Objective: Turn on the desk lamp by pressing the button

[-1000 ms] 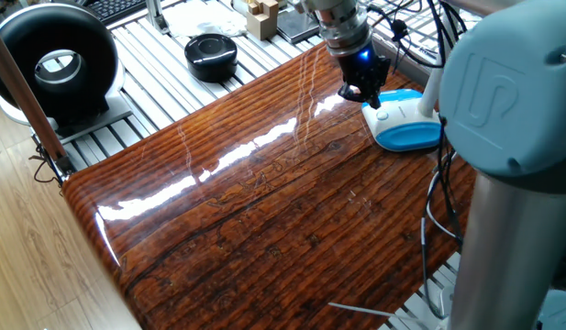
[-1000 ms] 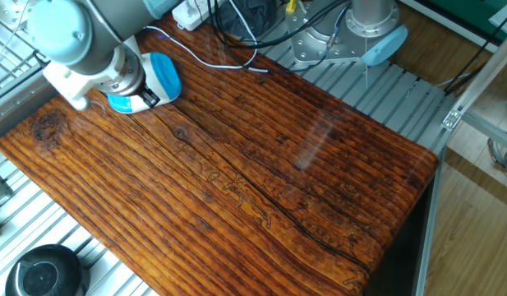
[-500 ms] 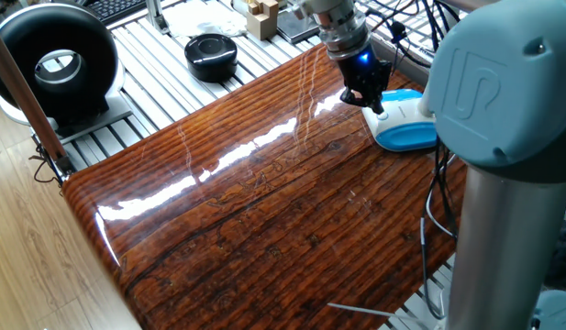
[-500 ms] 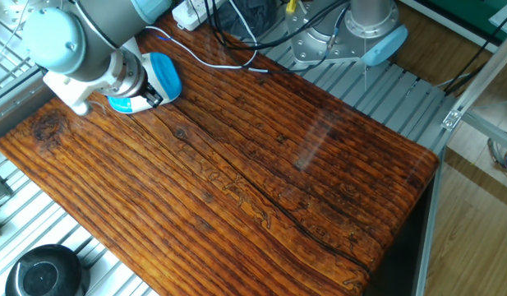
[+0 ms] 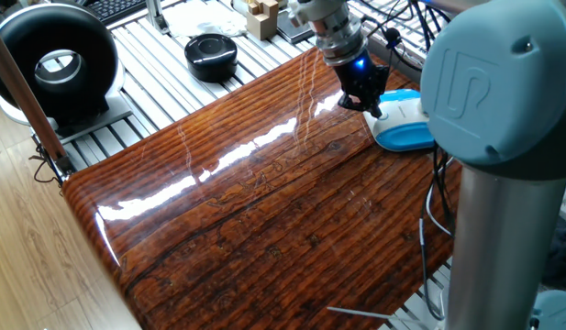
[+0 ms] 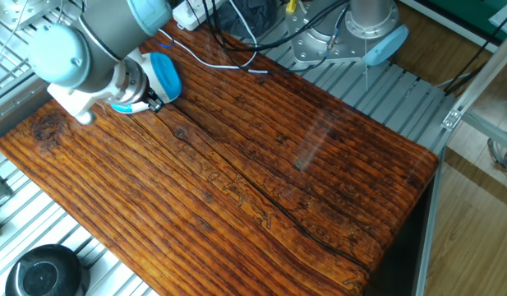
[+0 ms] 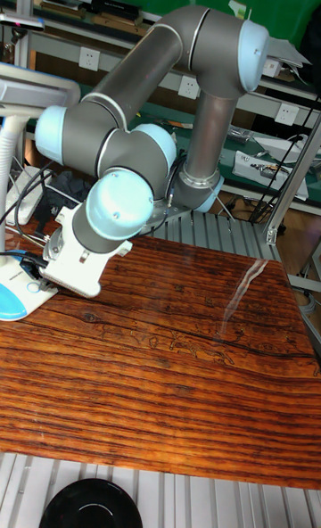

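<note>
At the table's (image 5: pixel 264 211) far right, the gripper (image 5: pixel 366 97) is hovering over the desk lamp (image 5: pixel 404 126); finger state is unclear.

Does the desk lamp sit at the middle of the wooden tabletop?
No, the desk lamp sits at the edge of the tabletop, by a corner.

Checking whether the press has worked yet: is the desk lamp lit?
Cannot tell. The desk lamp shows its base, neck and only part of its head. The gripper sits at the base's edge.
</note>
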Controlling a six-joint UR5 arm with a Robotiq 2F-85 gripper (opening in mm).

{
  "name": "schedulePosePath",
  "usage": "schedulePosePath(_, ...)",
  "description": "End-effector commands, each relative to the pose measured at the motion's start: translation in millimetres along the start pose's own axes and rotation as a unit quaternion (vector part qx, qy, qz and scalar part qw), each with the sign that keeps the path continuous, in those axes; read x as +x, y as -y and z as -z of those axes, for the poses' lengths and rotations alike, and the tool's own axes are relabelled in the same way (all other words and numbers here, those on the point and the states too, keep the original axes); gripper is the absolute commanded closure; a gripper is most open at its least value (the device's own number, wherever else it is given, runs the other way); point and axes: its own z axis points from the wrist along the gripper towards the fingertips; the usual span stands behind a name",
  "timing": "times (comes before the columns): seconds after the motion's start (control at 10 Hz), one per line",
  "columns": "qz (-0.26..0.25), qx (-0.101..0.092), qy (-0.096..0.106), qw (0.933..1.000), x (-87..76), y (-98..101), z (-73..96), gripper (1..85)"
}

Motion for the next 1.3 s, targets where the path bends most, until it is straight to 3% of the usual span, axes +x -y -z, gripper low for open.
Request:
schedulePosePath(0.0, 0.002, -0.009, 0.020, 0.9998, -1.0, -3.1, -2.8, 84.7)
schedulePosePath(0.2, 0.007, -0.022, 0.044, 0.9988, -3.7, -0.1, -1.9, 84.7)
schedulePosePath(0.5, 0.020, -0.028, 0.034, 0.9988, 5.9, 0.0, -10.0, 84.7)
schedulePosePath(0.7, 0.021, -0.025, 0.038, 0.9987, 5.6, -5.1, -23.6, 84.7)
schedulePosePath(0.8, 0.018, -0.008, 0.043, 0.9989, 3.2, -1.0, -30.4, 84.7)
schedulePosePath(0.9, 0.011, 0.005, 0.038, 0.9992, 4.8, -0.6, -26.8, 84.7)
schedulePosePath(1.0, -0.008, 0.035, 0.013, 0.9993, 15.5, -8.6, 2.8, 84.7)
schedulePosePath(1.1, 0.001, 0.032, 0.038, 0.9988, 6.8, -20.5, 22.1, 84.7)
schedulePosePath(1.2, 0.010, -0.010, 0.031, 0.9994, 17.7, -16.7, 35.1, 84.7)
